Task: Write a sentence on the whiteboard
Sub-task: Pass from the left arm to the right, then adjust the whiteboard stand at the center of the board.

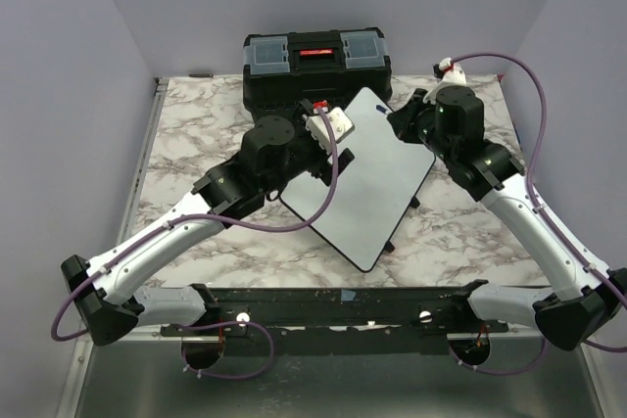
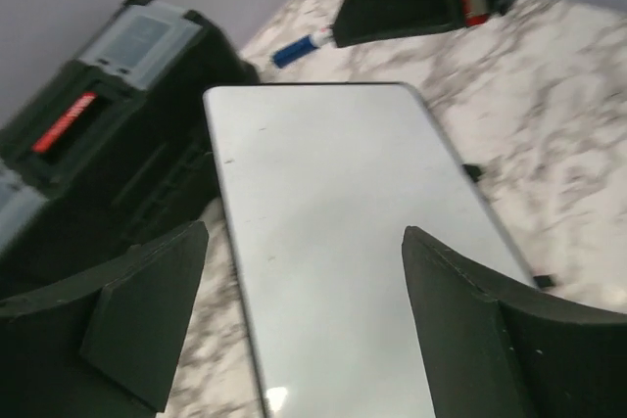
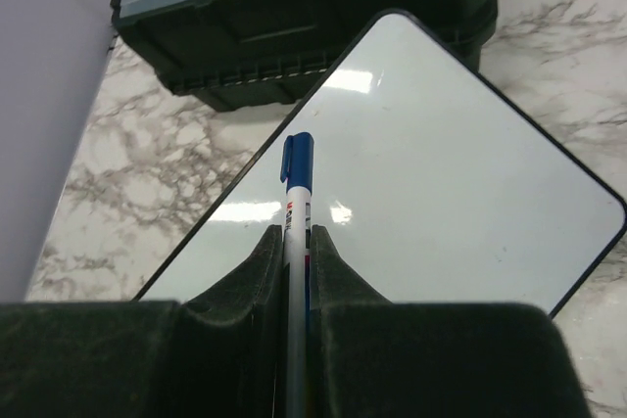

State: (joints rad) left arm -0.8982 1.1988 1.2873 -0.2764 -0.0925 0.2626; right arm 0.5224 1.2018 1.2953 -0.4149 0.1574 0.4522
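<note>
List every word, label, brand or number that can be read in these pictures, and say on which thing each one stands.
No text can be read with certainty.
On the blue-capped marker, held in the right claw: small red print on the barrel, too blurred to read.
On the black toolbox: a red strip on the lid; any letters are too small to read.
On the whiteboard: blank, no writing.

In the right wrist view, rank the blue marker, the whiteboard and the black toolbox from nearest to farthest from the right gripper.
1. Blue marker: clamped between the right gripper's fingers.
2. Whiteboard: just beyond the marker's end, centre and right.
3. Black toolbox: past the whiteboard, along the top.
</note>
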